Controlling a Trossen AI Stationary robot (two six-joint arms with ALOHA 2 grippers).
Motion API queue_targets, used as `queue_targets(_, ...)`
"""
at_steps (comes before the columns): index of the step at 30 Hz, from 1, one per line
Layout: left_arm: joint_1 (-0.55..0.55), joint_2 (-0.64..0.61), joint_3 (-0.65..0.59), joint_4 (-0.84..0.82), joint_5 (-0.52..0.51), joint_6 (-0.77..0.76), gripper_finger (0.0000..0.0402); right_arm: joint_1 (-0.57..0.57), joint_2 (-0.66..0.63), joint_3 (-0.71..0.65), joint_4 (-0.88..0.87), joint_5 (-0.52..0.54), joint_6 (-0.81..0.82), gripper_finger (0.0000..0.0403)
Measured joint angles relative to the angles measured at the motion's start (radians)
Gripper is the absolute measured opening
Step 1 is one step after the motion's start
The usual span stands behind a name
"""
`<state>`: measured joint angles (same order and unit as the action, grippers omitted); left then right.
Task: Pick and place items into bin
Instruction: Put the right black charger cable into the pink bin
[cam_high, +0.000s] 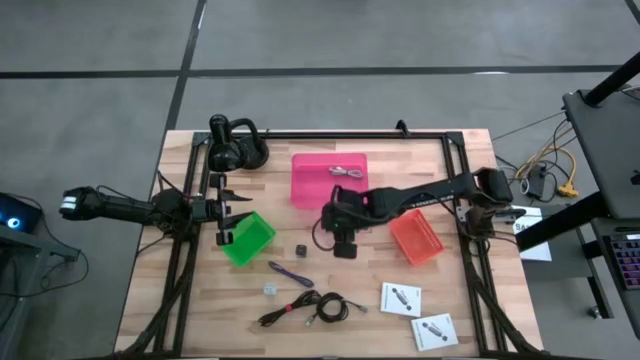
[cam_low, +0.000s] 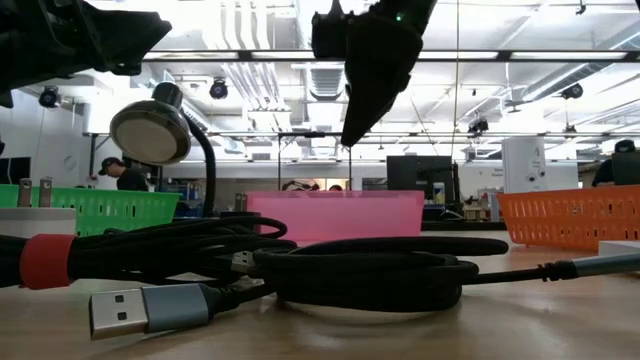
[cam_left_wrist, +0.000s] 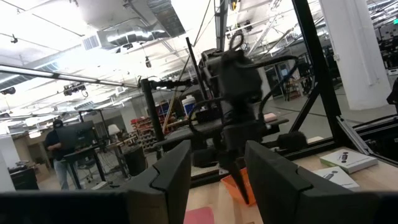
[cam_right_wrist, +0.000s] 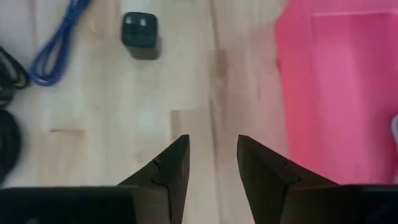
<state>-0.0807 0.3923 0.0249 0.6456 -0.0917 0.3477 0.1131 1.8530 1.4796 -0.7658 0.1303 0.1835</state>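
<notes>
My right gripper hangs open above the bare wood between the pink bin and the tiny dark cube, with nothing between its fingers. A short silvery cable lies inside the pink bin. The purple cable, a tiny clear piece, the black coiled cable and two flat white packets lie on the table nearer the front edge. My left gripper waits open at the left, beside the green bin.
An orange bin stands to the right of my right gripper. A black lamp-like stand sits at the far left of the table. A black frame runs along the table's far edge and sides.
</notes>
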Motion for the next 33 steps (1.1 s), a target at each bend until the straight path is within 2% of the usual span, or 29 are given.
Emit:
queue_targets(6, 0.000, 0.000, 0.000, 0.000, 0.000, 0.000, 0.0137, 0.058, 0.000, 0.000, 0.003, 0.000, 0.118, 0.0126)
queue_targets(12, 0.000, 0.000, 0.000, 0.000, 0.000, 0.000, 0.0137, 0.111, 0.000, 0.000, 0.032, -0.005, 0.319, 0.0127)
queue_targets(19, 0.000, 0.000, 0.000, 0.000, 0.000, 0.000, 0.0137, 0.189, 0.000, 0.000, 0.134, -0.010, 0.496, 0.0119)
queue_targets(25, 0.000, 0.000, 0.000, 0.002, 0.000, 0.000, 0.0137, 0.262, 0.008, 0.000, 0.276, -0.011, 0.516, 0.0120)
queue_targets(33, 0.000, 0.000, 0.000, 0.006, 0.000, 0.001, 0.0137, 0.335, 0.011, 0.000, 0.279, -0.007, 0.489, 0.0121)
